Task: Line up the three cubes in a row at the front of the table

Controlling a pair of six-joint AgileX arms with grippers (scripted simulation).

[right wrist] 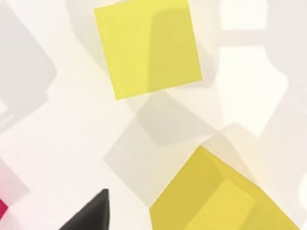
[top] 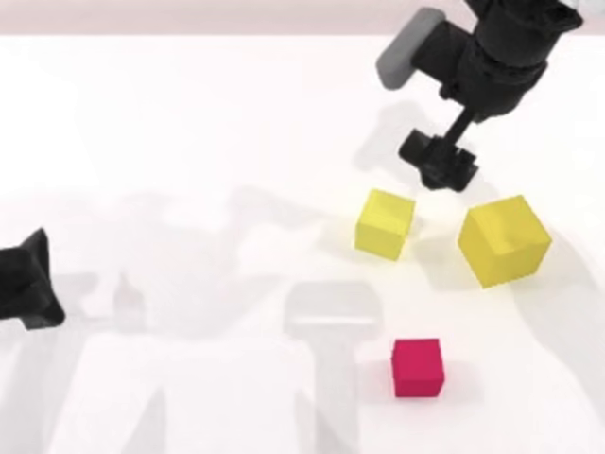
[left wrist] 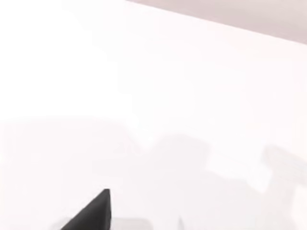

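Observation:
Three cubes lie on the white table (top: 189, 142). The small magenta-red cube (top: 418, 367) is nearest the front. Behind it stand the smaller yellow cube (top: 385, 224) and, to its right, the largest yellow cube (top: 504, 240), a small gap apart. My right gripper (top: 440, 168) hangs open just behind the gap between the two yellow cubes and holds nothing. In the right wrist view one dark finger (right wrist: 91, 215) shows beside the largest yellow cube (right wrist: 216, 196), with the smaller yellow cube (right wrist: 146, 45) farther off and a sliver of the red cube (right wrist: 2, 208). My left gripper (top: 28, 284) sits parked at the left edge.
Grey shadows of the arms fall across the middle and front of the table. The left wrist view shows only white table and one dark finger (left wrist: 93, 215). The table's back edge (top: 189, 34) runs along the top of the top view.

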